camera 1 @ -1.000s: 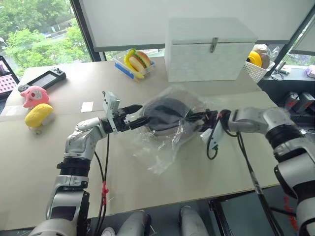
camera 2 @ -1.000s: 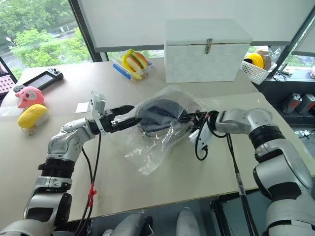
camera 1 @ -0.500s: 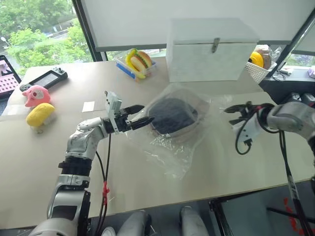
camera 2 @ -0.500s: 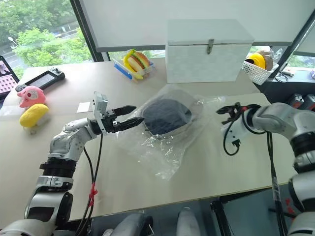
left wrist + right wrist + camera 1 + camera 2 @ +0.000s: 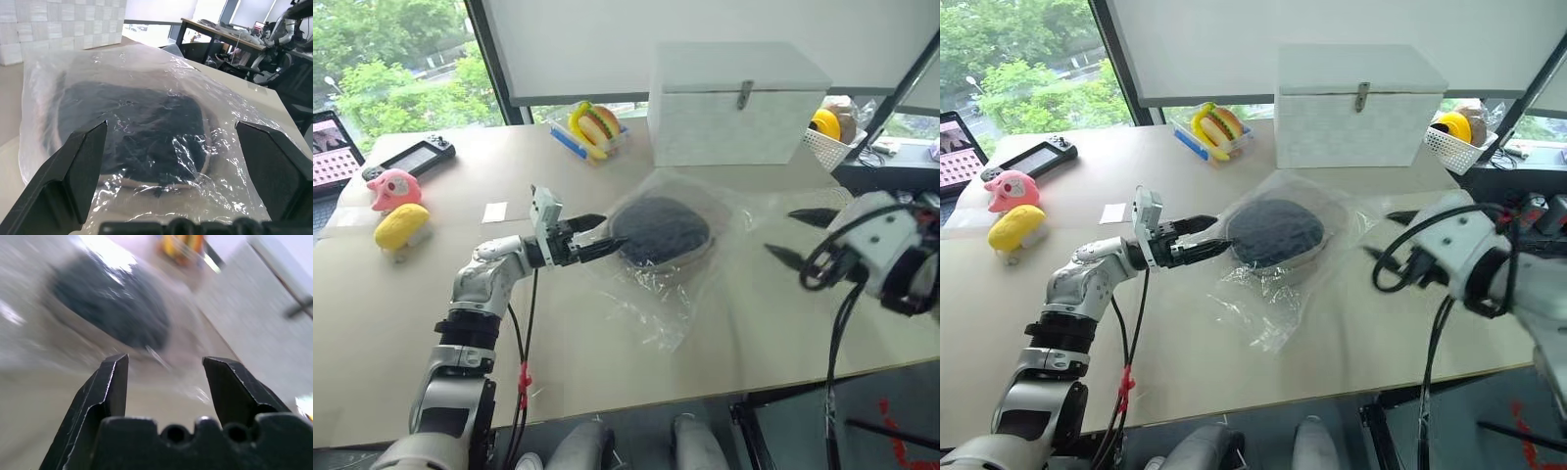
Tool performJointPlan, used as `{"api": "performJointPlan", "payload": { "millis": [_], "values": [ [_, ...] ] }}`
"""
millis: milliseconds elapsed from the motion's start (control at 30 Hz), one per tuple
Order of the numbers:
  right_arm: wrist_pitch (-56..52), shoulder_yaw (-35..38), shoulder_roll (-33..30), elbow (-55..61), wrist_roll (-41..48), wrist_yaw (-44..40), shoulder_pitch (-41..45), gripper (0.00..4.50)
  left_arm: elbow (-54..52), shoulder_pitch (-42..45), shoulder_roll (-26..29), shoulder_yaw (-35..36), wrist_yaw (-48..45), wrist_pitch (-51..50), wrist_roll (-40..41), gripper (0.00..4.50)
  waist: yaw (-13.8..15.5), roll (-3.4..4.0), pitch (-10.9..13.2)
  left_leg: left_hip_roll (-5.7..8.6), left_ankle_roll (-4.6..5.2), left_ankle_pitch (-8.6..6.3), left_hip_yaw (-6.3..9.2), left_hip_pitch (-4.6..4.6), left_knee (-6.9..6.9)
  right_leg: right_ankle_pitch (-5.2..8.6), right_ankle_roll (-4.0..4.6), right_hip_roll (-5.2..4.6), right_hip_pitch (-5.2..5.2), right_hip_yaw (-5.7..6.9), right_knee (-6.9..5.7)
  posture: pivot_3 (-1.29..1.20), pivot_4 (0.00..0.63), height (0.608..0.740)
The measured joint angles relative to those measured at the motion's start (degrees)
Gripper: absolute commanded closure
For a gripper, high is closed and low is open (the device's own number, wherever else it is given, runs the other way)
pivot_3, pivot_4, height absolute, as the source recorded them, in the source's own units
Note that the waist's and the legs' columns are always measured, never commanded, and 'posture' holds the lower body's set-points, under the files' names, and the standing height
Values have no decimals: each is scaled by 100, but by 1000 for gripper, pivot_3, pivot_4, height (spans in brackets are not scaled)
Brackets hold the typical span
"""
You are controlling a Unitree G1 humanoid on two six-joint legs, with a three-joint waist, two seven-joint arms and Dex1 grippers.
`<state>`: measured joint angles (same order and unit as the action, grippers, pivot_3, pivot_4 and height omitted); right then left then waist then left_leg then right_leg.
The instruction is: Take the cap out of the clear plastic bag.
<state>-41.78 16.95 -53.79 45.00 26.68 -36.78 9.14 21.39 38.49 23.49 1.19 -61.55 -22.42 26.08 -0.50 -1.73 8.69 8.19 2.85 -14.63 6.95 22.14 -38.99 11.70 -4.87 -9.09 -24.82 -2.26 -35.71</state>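
The cap (image 5: 661, 230), dark with a tan rim, lies flat on the table inside the clear plastic bag (image 5: 658, 305). My left gripper (image 5: 604, 233) is level at the bag's left edge, open, its fingers (image 5: 73, 171) spread wide on either side of the bagged cap (image 5: 132, 132). The crinkly bag (image 5: 222, 161) covers the whole cap. My right gripper (image 5: 783, 233) hangs above the table to the right of the bag, apart from it, open and empty. In its wrist view the right gripper (image 5: 165, 362) points toward the cap (image 5: 112, 308) from a distance.
A white latched box (image 5: 739, 98) stands behind the bag. A toy burger in a tray (image 5: 592, 122) is at the back. A yellow plush (image 5: 401, 223), a pink plush (image 5: 391, 186) and a handheld console (image 5: 411, 157) lie far left. A white basket (image 5: 822, 137) sits back right.
My right gripper left the bag's right side, pulled back to the right and upward, and rolled over. The bag with the cap settled flat. My left gripper stayed put.
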Motion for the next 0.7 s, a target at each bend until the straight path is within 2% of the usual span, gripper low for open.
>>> {"api": "performJointPlan", "payload": {
  "millis": [33,100,200,233,433,533,633,700],
  "values": [
    [-495,-139,540,237,367,436,304,1502,44,39,-15,-17,-30,5,-18,0,-5,-6,3,-1,-2,-1,-1,1,-3,-2,2,-1,0,-1,1,0,150,737],
    [-1013,-261,1054,382,748,897,550,1502,92,96,-40,-35,-58,10,-30,0,3,-7,4,-1,-2,-1,0,7,-2,-4,2,-6,-4,-1,3,0,150,737],
    [-2112,-309,2346,504,1633,2064,931,1502,148,152,19,-75,-220,136,-137,0,35,-7,4,-1,-15,6,0,14,0,-9,6,-3,-22,-2,-3,0,150,737],
    [-2272,-360,2537,591,1836,2251,939,1502,168,162,48,-131,-302,212,-169,0,37,-6,4,-1,-22,10,0,20,3,-9,6,-4,-29,-3,-5,0,150,737],
    [-2991,-503,3003,963,2568,3150,583,1502,247,192,788,-655,-1796,1889,-797,0,34,-6,4,0,-34,17,-7,29,4,-12,7,0,-34,0,-6,0,150,737],
    [-3014,-511,2951,939,2578,3283,332,1502,825,440,1170,-898,-2668,3494,-1202,0,41,-6,4,-1,-10,2,-9,22,9,-14,10,2,-33,4,14,0,150,737],
    [-3003,-535,2942,892,2572,3358,285,1502,1626,869,1195,-1008,-2855,4648,-1597,0,49,-6,4,-2,-1,-2,-9,14,10,-15,12,3,-25,7,13,0,150,737],
    [-2966,-627,2941,880,2564,3383,275,1502,2330,1220,1091,-1096,-2562,5440,-2004,0,63,-7,4,-2,0,-2,-10,11,8,-17,9,3,-19,10,15,0,150,737]
  ]
}}
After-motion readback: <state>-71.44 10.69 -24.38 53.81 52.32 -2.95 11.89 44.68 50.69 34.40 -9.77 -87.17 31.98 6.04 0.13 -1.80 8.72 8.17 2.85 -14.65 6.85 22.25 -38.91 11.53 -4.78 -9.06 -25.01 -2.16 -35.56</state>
